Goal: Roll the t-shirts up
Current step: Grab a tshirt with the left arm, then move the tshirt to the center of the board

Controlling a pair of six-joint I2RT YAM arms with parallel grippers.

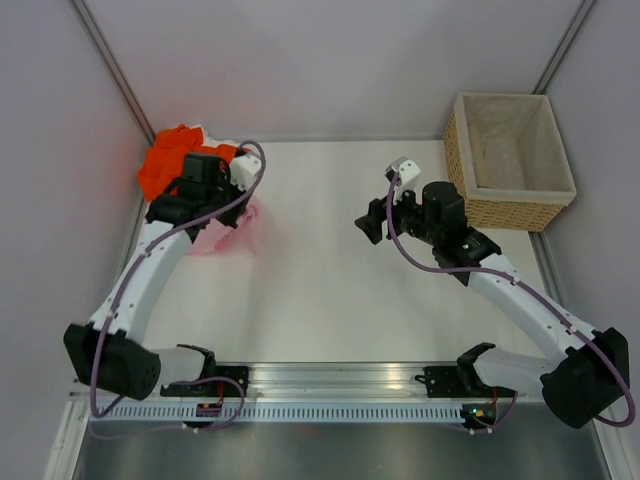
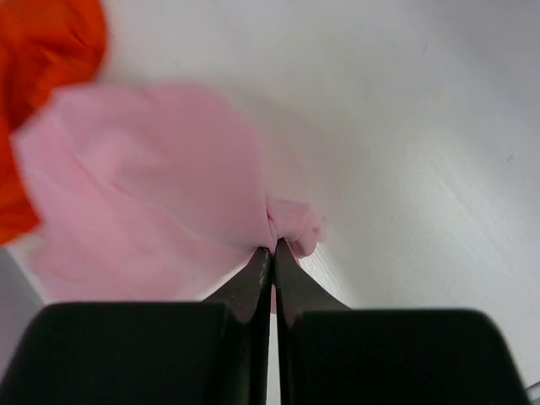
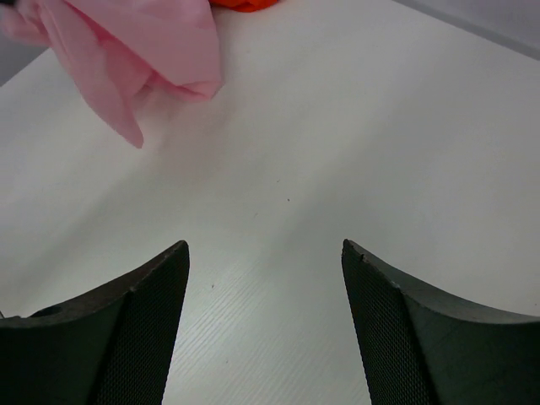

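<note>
The pale pink t-shirt (image 2: 160, 177) hangs bunched from my left gripper (image 2: 272, 246), which is shut on a fold of it. In the top view the pink t-shirt (image 1: 232, 225) shows below the left gripper (image 1: 215, 200), at the table's far left. The bright orange t-shirt (image 1: 170, 160) lies crumpled in the far left corner, also in the left wrist view (image 2: 42, 51). My right gripper (image 3: 263, 249) is open and empty above bare table, right of centre in the top view (image 1: 372, 222). The pink t-shirt (image 3: 135, 51) shows far ahead of it.
A woven wicker basket (image 1: 510, 205) with pale lining stands at the far right of the table. Grey walls close in the left, back and right sides. The white table (image 1: 330, 290) lies between the two arms.
</note>
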